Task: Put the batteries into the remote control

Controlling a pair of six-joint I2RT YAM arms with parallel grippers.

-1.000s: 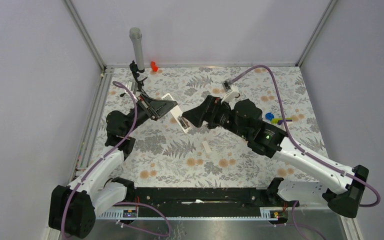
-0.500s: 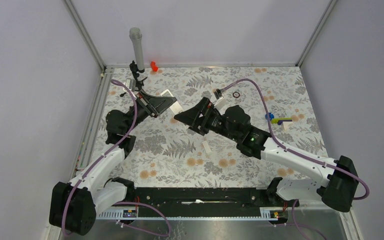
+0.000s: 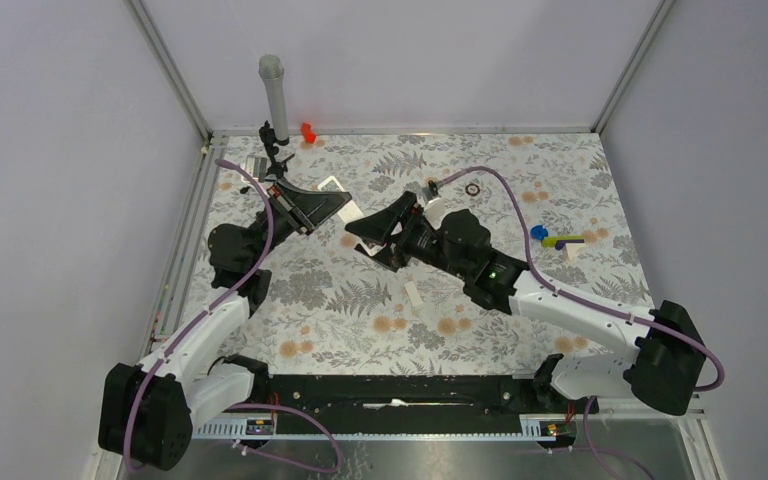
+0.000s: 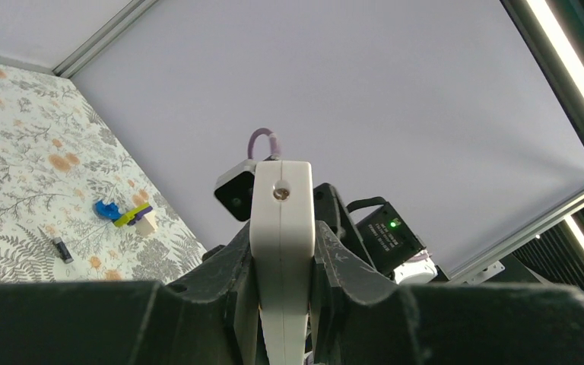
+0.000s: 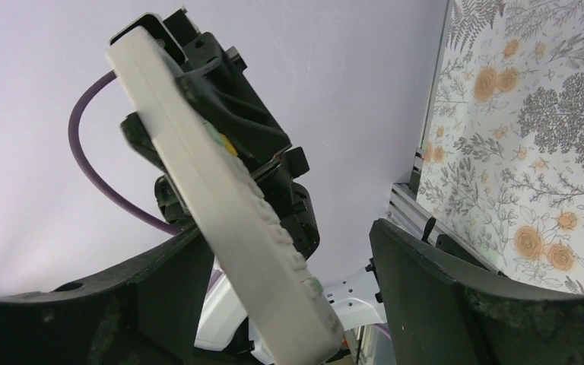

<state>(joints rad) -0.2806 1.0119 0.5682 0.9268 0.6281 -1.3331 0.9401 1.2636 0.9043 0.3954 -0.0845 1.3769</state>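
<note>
Right hand (image 3: pixel 362 236) moved left to left hand's (image 3: pixel 336 206) remote control (image 4: pixel 281 243); arm label (image 4: pixel 385 237) unreadable.

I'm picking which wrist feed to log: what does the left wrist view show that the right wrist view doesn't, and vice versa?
Left wrist only: a small dark cylinder, perhaps a battery, the blue-and-yellow toy piece, and the remote control's narrow end. Right wrist only: the remote's button face, standing between the fingers of the open right end effector. Both: the remote control clamped in the left end effector, and the floral table.
</note>
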